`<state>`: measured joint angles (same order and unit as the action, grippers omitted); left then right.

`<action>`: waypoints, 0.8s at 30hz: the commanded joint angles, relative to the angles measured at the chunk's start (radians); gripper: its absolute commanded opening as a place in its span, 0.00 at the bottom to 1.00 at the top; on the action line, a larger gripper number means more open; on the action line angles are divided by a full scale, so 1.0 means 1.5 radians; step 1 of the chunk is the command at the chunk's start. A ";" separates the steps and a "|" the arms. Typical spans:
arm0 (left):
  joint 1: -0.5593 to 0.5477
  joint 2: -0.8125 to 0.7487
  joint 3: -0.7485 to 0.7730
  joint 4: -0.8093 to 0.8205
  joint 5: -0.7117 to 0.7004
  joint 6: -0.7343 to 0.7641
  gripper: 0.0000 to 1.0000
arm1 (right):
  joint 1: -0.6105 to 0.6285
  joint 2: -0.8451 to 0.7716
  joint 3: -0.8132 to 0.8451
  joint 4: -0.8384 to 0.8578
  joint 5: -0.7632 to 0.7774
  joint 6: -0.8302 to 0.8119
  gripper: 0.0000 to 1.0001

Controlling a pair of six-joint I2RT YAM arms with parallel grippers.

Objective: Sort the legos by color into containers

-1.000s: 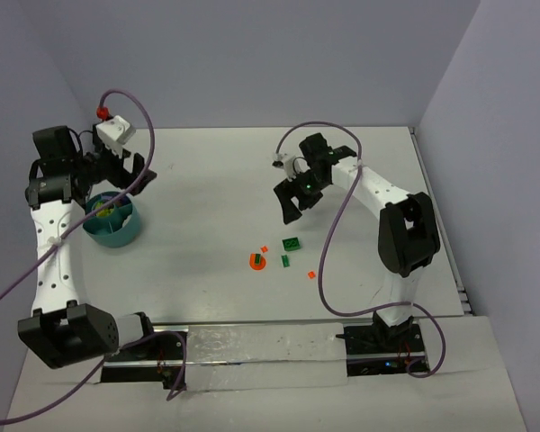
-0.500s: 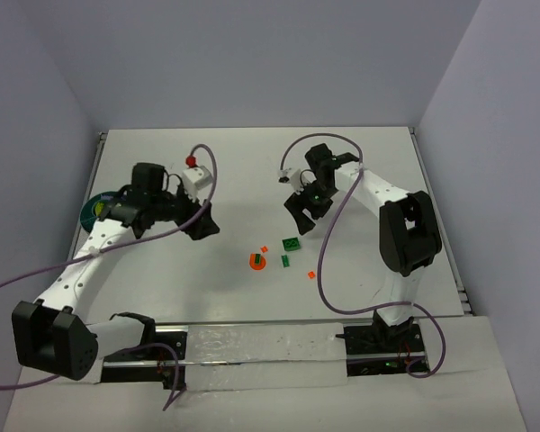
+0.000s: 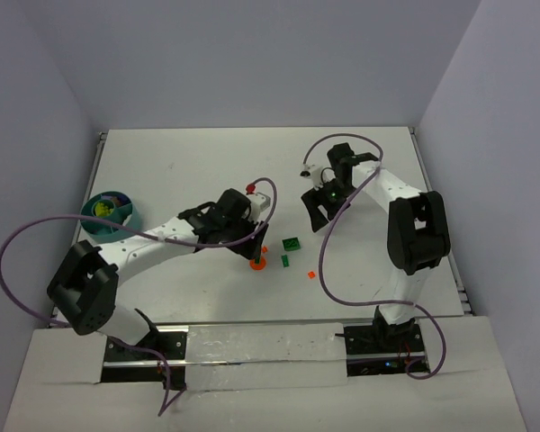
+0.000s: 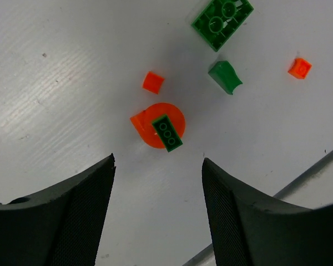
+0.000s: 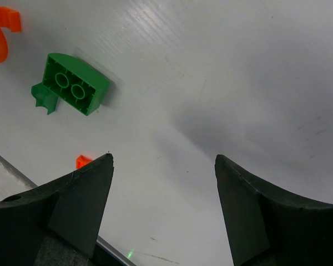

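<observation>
The teal bowl (image 3: 126, 219) stands at the far left with lime bits inside. A round orange piece (image 3: 256, 263) lies mid-table; in the left wrist view (image 4: 150, 136) a small dark green flat brick (image 4: 167, 133) rests on it. My left gripper (image 3: 252, 245) hovers just above it, open and empty (image 4: 158, 160). A green two-stud brick (image 3: 292, 244) (image 4: 222, 19) (image 5: 75, 83), a dark green bit (image 3: 285, 261) (image 4: 225, 76) and small orange bits (image 4: 153, 82) (image 4: 299, 68) lie beside it. My right gripper (image 3: 317, 219) is open and empty (image 5: 162, 157), up-right of the green brick.
The metal rail (image 3: 252, 342) runs along the table's near edge. Walls enclose the table at the back and on both sides. An orange bit (image 5: 83, 161) lies by my right gripper's left finger.
My left arm has swung from the teal bowl at the left across to the table's middle, over the round orange piece. My right gripper has shifted slightly right.
</observation>
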<state>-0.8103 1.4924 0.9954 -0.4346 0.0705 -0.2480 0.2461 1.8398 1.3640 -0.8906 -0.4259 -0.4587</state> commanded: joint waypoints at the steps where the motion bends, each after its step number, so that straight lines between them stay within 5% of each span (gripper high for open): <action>1: -0.046 0.034 0.054 0.003 -0.105 -0.101 0.64 | -0.009 -0.044 -0.005 0.007 -0.031 0.020 0.81; 6: -0.055 0.086 0.079 -0.013 -0.110 -0.113 0.52 | -0.014 -0.049 -0.010 0.010 -0.038 0.022 0.81; 24: -0.057 0.156 0.075 -0.021 -0.082 -0.130 0.44 | -0.022 -0.049 -0.013 0.009 -0.054 0.018 0.81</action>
<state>-0.8894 1.7117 1.0908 -0.4636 -0.0717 -0.4245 0.2237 1.8187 1.3490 -0.8897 -0.4880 -0.4347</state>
